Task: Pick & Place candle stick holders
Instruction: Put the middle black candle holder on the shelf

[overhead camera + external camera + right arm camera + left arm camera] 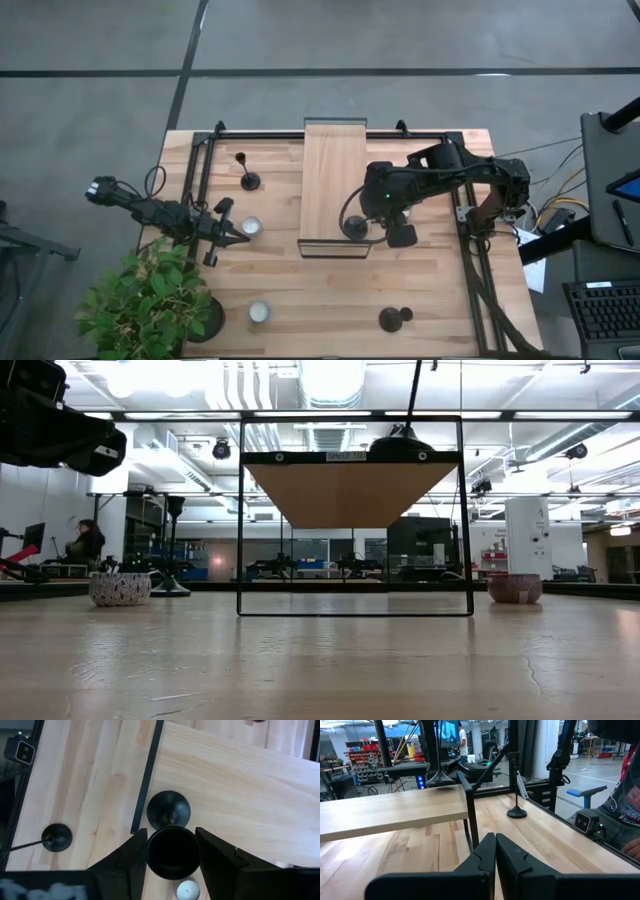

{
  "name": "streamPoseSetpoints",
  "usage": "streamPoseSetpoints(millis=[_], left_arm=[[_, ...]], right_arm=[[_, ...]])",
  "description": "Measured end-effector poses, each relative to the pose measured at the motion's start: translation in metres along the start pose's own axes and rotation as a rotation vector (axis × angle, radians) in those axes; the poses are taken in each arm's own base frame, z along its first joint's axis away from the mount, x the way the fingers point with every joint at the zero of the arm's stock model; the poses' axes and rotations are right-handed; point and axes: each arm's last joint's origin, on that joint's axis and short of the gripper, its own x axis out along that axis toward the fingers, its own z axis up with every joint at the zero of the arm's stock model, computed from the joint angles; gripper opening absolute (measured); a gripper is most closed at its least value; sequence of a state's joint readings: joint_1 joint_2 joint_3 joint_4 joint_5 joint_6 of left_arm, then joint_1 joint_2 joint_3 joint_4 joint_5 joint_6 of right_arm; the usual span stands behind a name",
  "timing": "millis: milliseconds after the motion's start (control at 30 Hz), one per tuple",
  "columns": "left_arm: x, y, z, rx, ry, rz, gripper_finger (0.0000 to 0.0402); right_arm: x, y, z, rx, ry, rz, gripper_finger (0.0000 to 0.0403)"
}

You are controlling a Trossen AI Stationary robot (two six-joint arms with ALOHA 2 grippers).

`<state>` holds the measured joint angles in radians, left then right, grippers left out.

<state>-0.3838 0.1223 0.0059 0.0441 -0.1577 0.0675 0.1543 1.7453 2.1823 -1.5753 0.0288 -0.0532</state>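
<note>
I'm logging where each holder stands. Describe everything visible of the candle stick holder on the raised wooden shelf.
The candle stick holder on the shelf is matt black, with a round disc base, a thin stem and a small cup top. It stands upright near the front right corner of the raised wooden shelf, its base flat on the light wood, close to the edge. The right gripper is above it, its fingers on either side of the cup; whether they press it cannot be told. From the low view it shows on top of the shelf.
</note>
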Motion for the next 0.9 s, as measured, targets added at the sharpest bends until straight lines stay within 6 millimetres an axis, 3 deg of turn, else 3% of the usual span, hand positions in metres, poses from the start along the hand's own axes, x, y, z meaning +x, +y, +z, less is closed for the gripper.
streamPoseSetpoints(millis=[567,900], left_arm=[[0.000,0.000,0.000,0.000,0.000,0.000,0.0010],[0.000,0.000,0.000,0.000,0.000,0.000,0.0010]], right_arm=[[0.012,0.000,0.005,-0.030,0.020,0.003,0.0157],[0.019,0.000,0.011,-0.059,-0.004,0.001,0.0188]])
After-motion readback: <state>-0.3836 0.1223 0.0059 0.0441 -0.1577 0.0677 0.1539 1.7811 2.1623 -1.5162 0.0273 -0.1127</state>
